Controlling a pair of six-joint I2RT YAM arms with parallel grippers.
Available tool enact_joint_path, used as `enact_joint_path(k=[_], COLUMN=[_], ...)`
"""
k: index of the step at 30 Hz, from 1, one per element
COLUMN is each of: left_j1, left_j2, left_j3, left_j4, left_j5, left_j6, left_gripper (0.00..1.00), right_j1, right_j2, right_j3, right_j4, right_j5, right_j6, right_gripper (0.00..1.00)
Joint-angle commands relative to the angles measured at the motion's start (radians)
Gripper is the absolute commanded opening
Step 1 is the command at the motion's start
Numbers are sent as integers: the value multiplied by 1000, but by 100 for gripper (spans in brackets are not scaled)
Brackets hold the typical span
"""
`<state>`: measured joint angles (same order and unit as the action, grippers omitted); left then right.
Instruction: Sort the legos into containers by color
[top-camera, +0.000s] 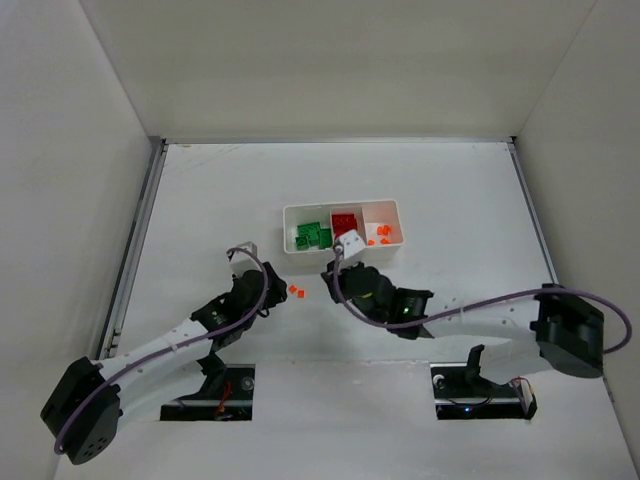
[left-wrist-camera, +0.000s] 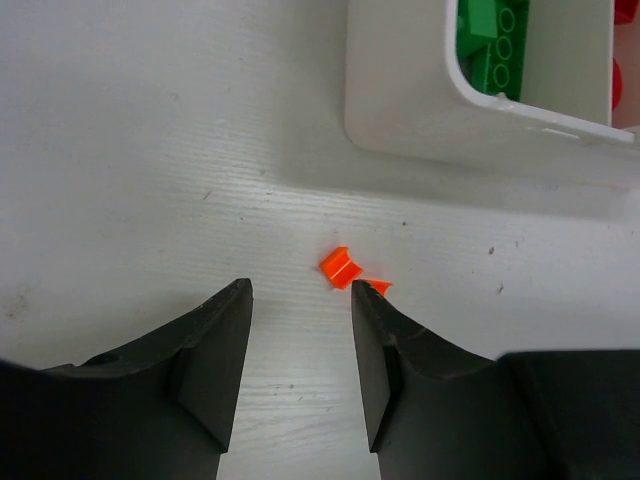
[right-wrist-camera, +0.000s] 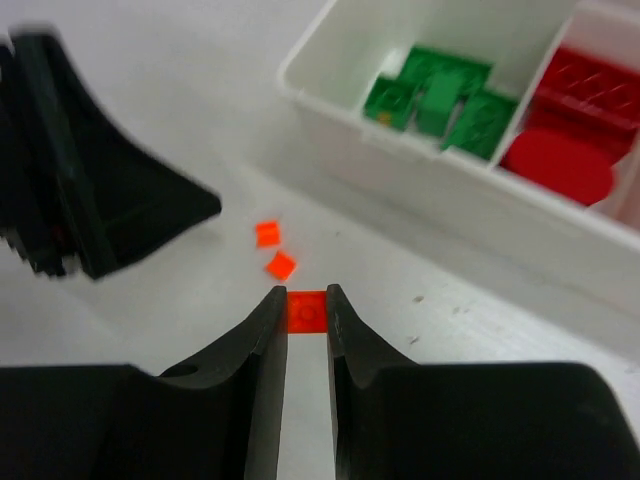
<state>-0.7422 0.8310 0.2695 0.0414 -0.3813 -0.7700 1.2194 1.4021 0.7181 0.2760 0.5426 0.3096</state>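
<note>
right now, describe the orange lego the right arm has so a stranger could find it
Start at the white tray; just off its near wall, by the green bricks, is the right gripper. The orange lego is the flat square pinched between its fingertips. Its two orange neighbours lie loose on the table.

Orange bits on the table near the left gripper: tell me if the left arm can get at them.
Probably yes. The left gripper is open, just short of the two orange bits, with bare table between; the tray stands clear beside.
</note>
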Motion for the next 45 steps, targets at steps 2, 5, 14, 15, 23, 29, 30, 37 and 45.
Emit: enact_joint_path(k=[2,5,14,15,23,29,30,37,45], left_j1=[-33,-61,-90,-90,-78,-72,-72,-90,-105], left_j2=[31,60,143,151,198,235,243,234,316], left_j3=[54,65,83,85,79,82,85,57,86], left_j4=[74,87,143,144,149,146,141,110,118], left_j5=[-25,-37,-70,-71,-71,-70,-65,-62,-48], left_j6=[34,40,84,87,103,121,127,132,166], left_gripper=[41,41,40,39,34,30,29,24,24], right_j1=[-134,-287,-574,-579,-587,-581,-581,-551,-519], right_j2=[-144,-213,-95,-75,6,-21,-26,-61,-49], right_j3=[-17,-26,9,18,61,49,47,15,1], right_j4=[-1,-3,-18,-17,-8,26,28,54,91], right_j5=[54,45,-93,-98,-95,-87,-87,-84,-84], right_j6=[-30,-21,8,6,-3,-7,-7,-7,2], right_gripper=[21,21,21,21,31,50,51,51,51])
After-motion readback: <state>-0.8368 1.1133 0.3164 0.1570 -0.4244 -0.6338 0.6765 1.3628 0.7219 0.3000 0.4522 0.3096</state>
